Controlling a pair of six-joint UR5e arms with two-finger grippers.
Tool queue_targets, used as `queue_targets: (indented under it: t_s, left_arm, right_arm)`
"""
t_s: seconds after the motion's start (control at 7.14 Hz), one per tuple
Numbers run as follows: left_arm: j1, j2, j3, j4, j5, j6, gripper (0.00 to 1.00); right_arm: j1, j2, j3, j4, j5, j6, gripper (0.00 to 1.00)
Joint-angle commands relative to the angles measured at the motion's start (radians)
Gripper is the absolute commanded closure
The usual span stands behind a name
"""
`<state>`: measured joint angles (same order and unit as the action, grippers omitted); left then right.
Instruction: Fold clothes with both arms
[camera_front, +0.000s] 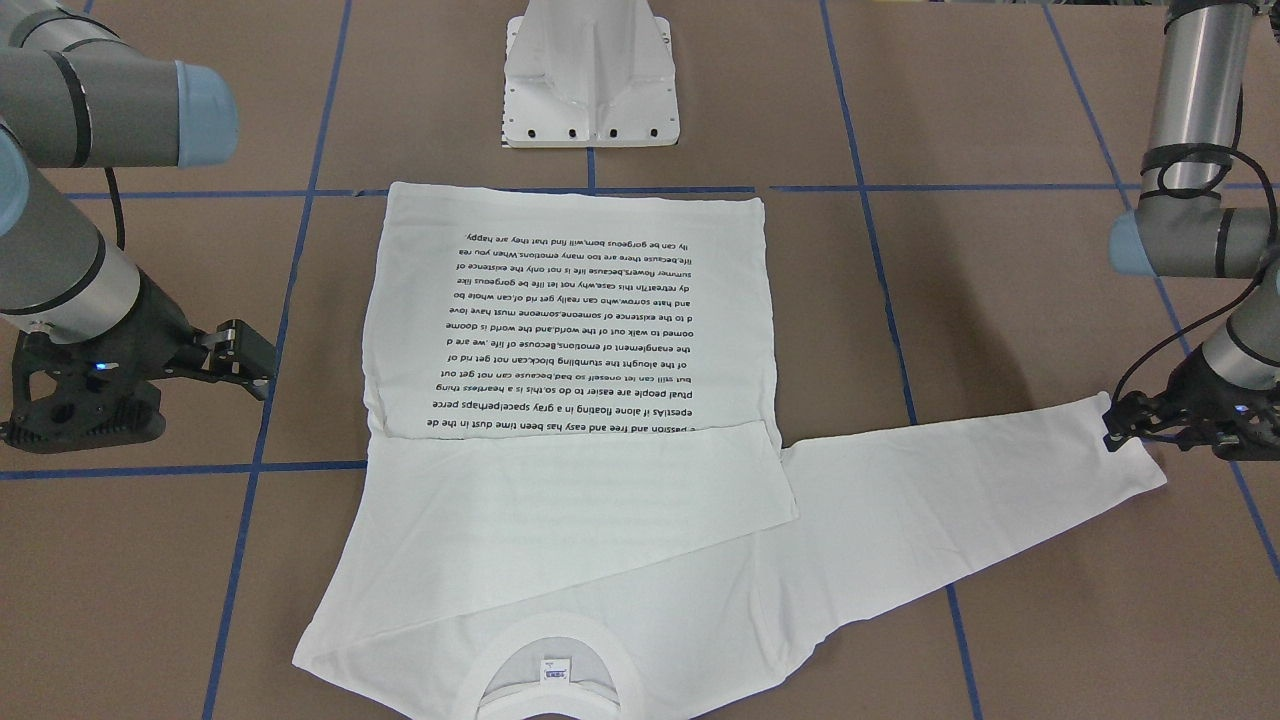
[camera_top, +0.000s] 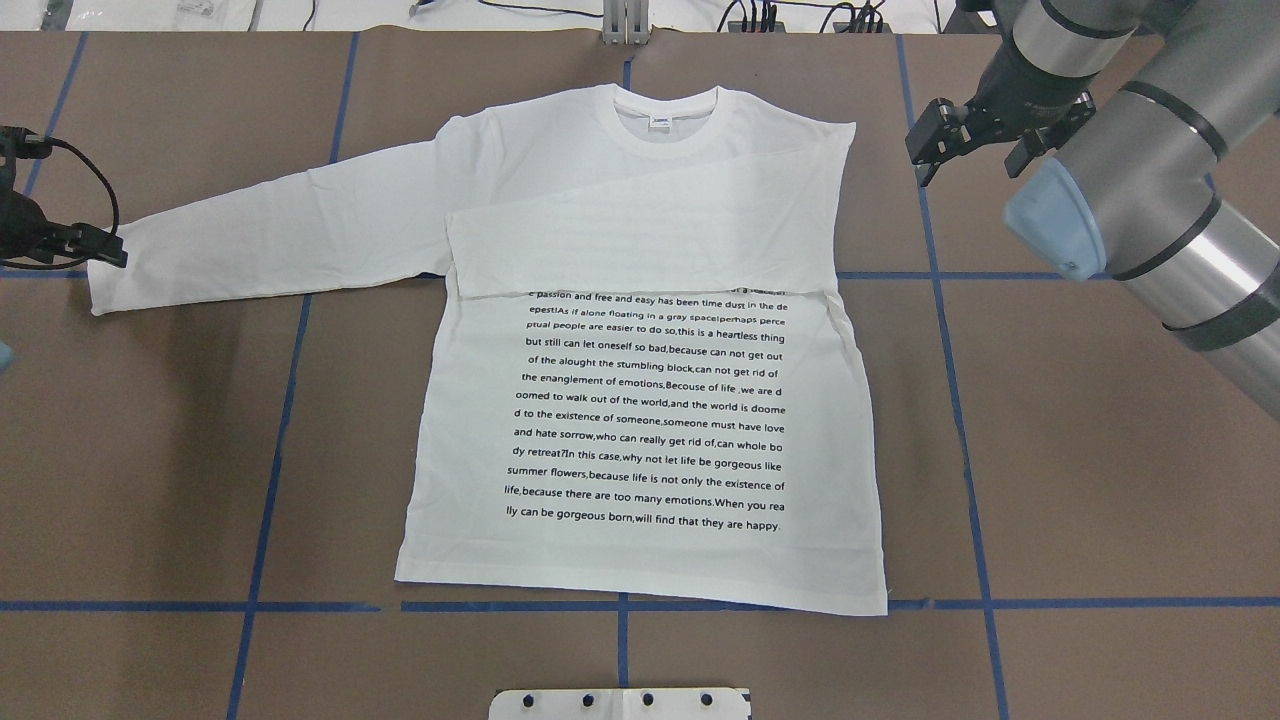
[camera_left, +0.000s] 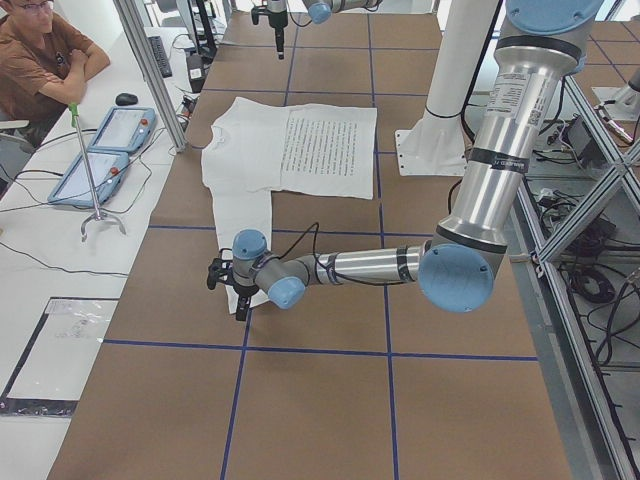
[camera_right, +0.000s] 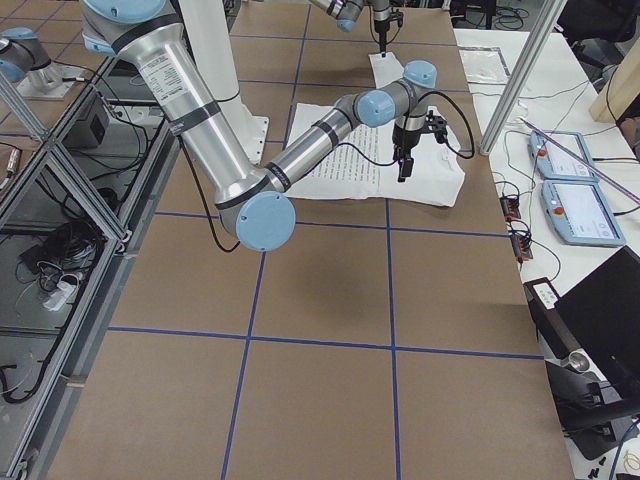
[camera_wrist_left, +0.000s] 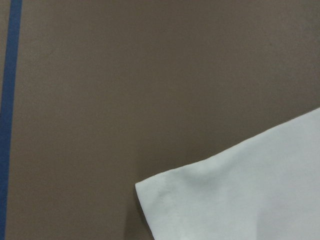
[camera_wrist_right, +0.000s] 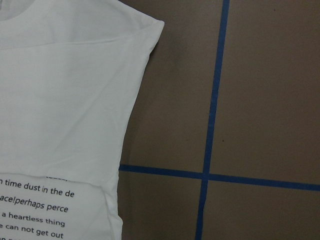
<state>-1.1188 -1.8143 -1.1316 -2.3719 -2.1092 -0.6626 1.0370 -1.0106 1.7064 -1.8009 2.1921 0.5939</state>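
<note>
White T-shirt (camera_top: 640, 230) (black lettering (camera_top: 650, 410)) on brown table (camera_top: 1100, 450) gridded with blue tape (camera_top: 1100, 604).

Overhead: high, looking forward and down;
Front: opposite side, facing back, steep;
Sides: either end, far back;
Wrists: close, straight down;
Shared: T-shirt (camera_top: 640, 400)

One white shirt (camera_top: 640, 400) on the one table (camera_top: 1100, 450), with two long sleeves (camera_top: 280, 230) and one collar (camera_top: 665, 105). Two robot arms, left arm (camera_left: 495, 150) and right arm (camera_right: 190, 90), so two grippers: left gripper (camera_front: 1112, 422), right gripper (camera_front: 252, 360). One white pedestal (camera_front: 590, 80). Off to the side, one person (camera_left: 40, 60) and two blue tablets (camera_left: 122, 128).
</note>
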Motion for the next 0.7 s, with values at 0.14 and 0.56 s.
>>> queue_targets:
  t_s: [0.14, 0.56]
  left_arm:
    - [0.001, 0.000, 0.003, -0.003, 0.000, 0.000, 0.29]
    - [0.001, 0.000, -0.002, -0.003, 0.000, -0.002, 0.56]
  right_arm:
    - [0.000, 0.000, 0.001, 0.000, 0.001, 0.000, 0.00]
    - [0.000, 0.000, 0.001, 0.000, 0.001, 0.000, 0.00]
